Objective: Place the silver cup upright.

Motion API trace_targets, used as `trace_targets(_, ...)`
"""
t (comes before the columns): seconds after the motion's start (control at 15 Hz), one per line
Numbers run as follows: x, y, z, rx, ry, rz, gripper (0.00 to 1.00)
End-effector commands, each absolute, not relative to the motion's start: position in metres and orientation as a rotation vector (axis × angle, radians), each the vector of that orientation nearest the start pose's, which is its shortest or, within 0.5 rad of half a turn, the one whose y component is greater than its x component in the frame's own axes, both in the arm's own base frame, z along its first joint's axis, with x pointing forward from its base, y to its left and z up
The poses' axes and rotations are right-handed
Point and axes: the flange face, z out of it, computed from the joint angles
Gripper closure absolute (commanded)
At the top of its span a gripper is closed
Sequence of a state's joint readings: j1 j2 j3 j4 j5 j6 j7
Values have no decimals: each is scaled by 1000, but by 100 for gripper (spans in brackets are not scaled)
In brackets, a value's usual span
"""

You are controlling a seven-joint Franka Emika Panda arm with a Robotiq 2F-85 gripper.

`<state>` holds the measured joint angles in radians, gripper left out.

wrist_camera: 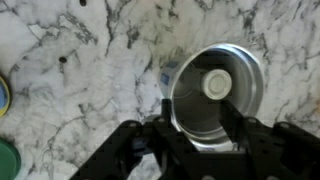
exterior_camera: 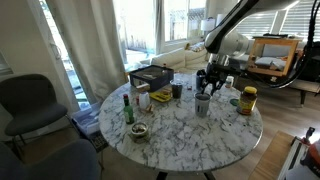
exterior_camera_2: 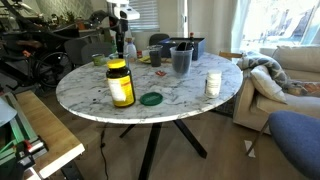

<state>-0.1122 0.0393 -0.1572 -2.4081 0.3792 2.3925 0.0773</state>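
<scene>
Marble, white with grey veins, forms the round worktop (exterior_camera: 190, 135) on which the silver cup (exterior_camera: 203, 106) stands upright on its base, mouth up, toward the side where the arm (exterior_camera: 235, 20) reaches in. In one exterior view the cup is on the stone and not tipped; it shows there as a grey tapered tumbler (exterior_camera_2: 181, 60) on the marble, with the arm's end plain above it, and in the other it is mostly hidden behind the yellow-lidded jar. In the wrist view the camera looks straight down into the cup (wrist_camera: 240, 60), with its bright rim, dark inner wall and a pale round disc (wrist_camera: 217, 85) at the bottom. The black fingers (wrist_camera: 232, 118) are spread apart and grip nothing. One shows at the cup's edge and the other lies across its mouth, and the cup reaches well past the gap between them. Whether either tip touches the rim cannot be told. In an exterior view the arm's dark end hangs directly over the cup. Around the cup on the worktop are a dark mug (exterior_camera: 177, 90) to one side and a small white bottle (exterior_camera: 235, 97) with a yellow-lidded jar (exterior_camera: 248, 100) to the other. A green bottle (exterior_camera: 127, 110) and a black box (exterior_camera: 150, 75) stand well apart from it. A green lid (exterior_camera_2: 151, 99) lies flat beside the jar.
</scene>
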Motion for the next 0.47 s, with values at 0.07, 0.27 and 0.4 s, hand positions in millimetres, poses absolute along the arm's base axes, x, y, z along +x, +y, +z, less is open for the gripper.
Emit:
trace_targets(0.07,432,-123,389,-2697,649,-48,5)
trace_targets(0.27,414,-121,425,-2679,420,-13,0)
trace_targets(0.4,423,-121,426,-2692,483,-21,0)
